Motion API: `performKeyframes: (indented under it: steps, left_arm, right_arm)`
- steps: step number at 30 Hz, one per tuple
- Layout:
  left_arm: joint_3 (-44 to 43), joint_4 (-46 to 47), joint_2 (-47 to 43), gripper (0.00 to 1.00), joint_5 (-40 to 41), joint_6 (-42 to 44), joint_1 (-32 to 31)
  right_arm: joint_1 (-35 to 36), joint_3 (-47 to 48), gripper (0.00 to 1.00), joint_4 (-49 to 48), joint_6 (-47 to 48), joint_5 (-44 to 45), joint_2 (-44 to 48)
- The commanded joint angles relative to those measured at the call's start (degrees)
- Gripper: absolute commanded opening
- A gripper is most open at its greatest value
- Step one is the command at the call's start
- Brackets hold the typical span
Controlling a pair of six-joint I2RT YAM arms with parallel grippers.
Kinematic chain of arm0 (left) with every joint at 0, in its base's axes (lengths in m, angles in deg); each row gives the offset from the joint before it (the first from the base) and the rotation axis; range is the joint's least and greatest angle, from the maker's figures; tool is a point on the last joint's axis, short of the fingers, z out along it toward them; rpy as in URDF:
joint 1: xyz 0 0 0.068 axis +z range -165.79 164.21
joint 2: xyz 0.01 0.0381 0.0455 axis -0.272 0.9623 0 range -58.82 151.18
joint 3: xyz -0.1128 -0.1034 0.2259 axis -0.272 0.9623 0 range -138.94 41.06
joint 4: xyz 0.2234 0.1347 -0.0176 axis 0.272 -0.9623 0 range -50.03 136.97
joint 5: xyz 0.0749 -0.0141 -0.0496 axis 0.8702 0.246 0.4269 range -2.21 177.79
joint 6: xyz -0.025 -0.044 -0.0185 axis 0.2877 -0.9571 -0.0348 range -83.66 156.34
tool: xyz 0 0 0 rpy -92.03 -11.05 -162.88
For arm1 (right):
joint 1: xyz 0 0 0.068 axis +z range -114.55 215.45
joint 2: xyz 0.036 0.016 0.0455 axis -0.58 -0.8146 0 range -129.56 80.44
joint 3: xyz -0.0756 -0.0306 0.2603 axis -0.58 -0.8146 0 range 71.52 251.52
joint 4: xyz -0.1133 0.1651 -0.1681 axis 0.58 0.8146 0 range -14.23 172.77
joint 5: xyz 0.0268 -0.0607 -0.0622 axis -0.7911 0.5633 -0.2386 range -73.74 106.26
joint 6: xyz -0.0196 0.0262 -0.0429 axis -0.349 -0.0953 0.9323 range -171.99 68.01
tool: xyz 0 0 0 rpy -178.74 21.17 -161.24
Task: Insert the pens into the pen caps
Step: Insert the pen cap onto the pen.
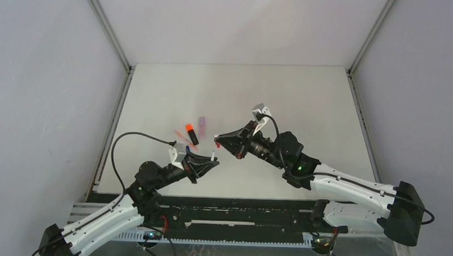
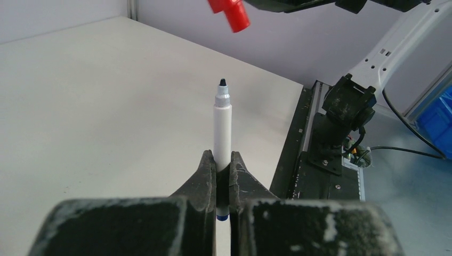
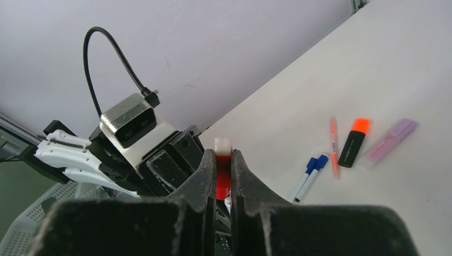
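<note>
Two grips, both clamped. Near: left gripper (image 2: 223,160) pinches white pen (image 2: 222,125) low on the barrel, tip sticking out past the jaws so it's free to enter a cap. Ahead and above that tip: red cap (image 2: 230,13), squeezed in right gripper (image 3: 223,160), not lined up yet, I'd say. Beyond right gripper on the table (image 3: 405,64): black highlighter (image 3: 352,144), lilac highlighter (image 3: 389,140), waiting.

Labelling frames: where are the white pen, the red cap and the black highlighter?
white pen (image 2: 222,130): left wrist view, barrel.
red cap (image 2: 235,17): left wrist view, side wall.
black highlighter (image 3: 352,148): right wrist view, black body.
</note>
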Motion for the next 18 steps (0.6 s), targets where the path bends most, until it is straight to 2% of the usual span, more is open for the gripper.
performKeyframes:
  steps: [1, 18]
  left_arm:
    - [0.5, 2.5, -1.2, 0.00, -1.2, 1.2, -0.6]
    - [0.6, 2.2, -2.1, 0.00, -0.8, 1.2, -0.6]
  right_arm:
    - [0.6, 1.3, 0.00, -4.6, 0.1, -0.3, -1.2]
    - [1.9, 2.0, 0.00, -4.4, 0.7, -0.1, -3.0]
